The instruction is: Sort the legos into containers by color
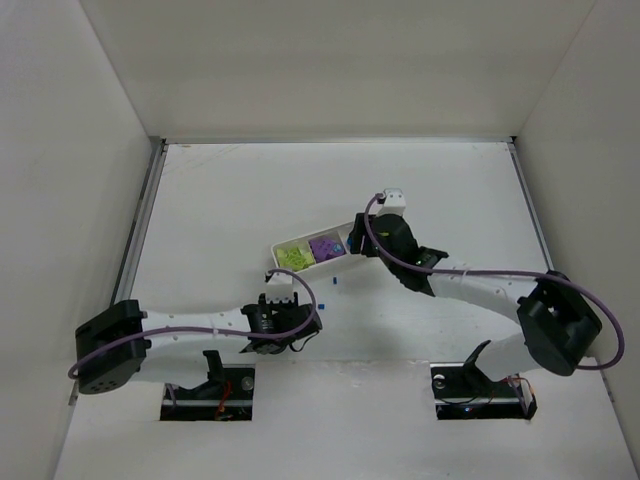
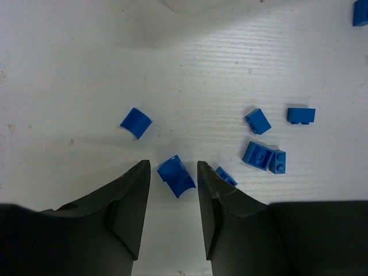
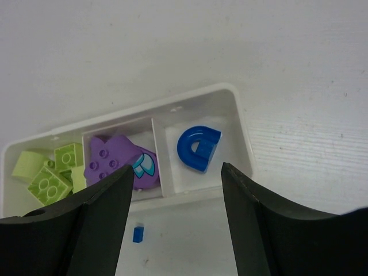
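Observation:
The white tray (image 1: pixel 277 247) lies slanted at mid-table; its rim also shows in the right wrist view (image 3: pixel 242 118). Yellow-green pieces (image 3: pixel 49 172) fill its left compartment, a purple block (image 3: pixel 115 164) the middle one, and a blue arch brick (image 3: pixel 198 148) the right one. My right gripper (image 3: pixel 177 168) is open and empty above the tray's near rim. My left gripper (image 2: pixel 173 167) is open and low over the table. A curved blue brick (image 2: pixel 176 175) lies between its fingertips, not gripped. Several more blue bits lie around it, such as a curved one (image 2: pixel 136 122) and a joined pair (image 2: pixel 264 157).
One small blue bit (image 3: pixel 138 234) lies on the table just in front of the tray; it also shows in the top view (image 1: pixel 335 281). White walls enclose the table on three sides. Another blue piece (image 2: pixel 360 12) lies at the far right of the left wrist view.

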Robot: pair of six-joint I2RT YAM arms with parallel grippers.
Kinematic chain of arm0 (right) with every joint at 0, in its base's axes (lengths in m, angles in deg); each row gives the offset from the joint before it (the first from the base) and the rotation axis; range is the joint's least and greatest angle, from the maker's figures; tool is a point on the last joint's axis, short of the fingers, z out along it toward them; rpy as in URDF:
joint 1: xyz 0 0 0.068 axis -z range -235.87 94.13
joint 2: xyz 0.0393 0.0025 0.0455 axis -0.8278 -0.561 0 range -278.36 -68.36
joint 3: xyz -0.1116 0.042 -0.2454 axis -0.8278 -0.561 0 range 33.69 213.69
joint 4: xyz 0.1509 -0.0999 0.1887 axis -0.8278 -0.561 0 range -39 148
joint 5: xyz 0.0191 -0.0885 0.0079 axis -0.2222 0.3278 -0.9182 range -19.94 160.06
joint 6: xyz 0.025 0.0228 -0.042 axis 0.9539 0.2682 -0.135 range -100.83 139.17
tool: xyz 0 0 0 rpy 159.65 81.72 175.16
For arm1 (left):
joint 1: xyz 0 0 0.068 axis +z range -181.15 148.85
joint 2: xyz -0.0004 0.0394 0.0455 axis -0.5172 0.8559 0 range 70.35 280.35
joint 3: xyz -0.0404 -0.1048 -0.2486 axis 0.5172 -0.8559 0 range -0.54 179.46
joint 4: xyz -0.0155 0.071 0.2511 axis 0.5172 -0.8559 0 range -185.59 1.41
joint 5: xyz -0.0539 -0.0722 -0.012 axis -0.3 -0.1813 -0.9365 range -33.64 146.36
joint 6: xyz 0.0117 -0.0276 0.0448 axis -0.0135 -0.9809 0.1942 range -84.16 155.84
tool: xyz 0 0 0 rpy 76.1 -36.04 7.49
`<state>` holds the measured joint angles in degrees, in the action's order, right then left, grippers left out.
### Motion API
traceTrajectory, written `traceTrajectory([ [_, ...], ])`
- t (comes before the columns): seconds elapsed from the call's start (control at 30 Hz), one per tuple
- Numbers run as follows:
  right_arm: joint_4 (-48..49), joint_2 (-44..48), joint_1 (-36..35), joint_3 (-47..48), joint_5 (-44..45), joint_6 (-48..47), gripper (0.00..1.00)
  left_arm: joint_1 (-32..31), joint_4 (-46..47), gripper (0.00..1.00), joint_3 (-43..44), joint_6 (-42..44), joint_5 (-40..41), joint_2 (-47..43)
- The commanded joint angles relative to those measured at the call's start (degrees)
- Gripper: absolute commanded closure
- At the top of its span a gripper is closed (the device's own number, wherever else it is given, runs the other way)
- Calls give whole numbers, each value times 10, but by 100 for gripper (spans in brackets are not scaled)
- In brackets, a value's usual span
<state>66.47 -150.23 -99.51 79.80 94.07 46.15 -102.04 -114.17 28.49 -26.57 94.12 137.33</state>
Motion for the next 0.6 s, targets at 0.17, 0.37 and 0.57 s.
traceTrajectory([
  [0.17, 47, 26, -25, -16, -15, 8, 32, 3, 7, 73, 12, -10, 20, 18],
  [0.37, 49, 29, -32, -17, -15, 8, 33, 6, 22, 80, 4, -6, 21, 18],
  [0.57, 49, 34, -38, -19, -15, 8, 33, 9, 26, 87, 1, -2, 23, 21],
])
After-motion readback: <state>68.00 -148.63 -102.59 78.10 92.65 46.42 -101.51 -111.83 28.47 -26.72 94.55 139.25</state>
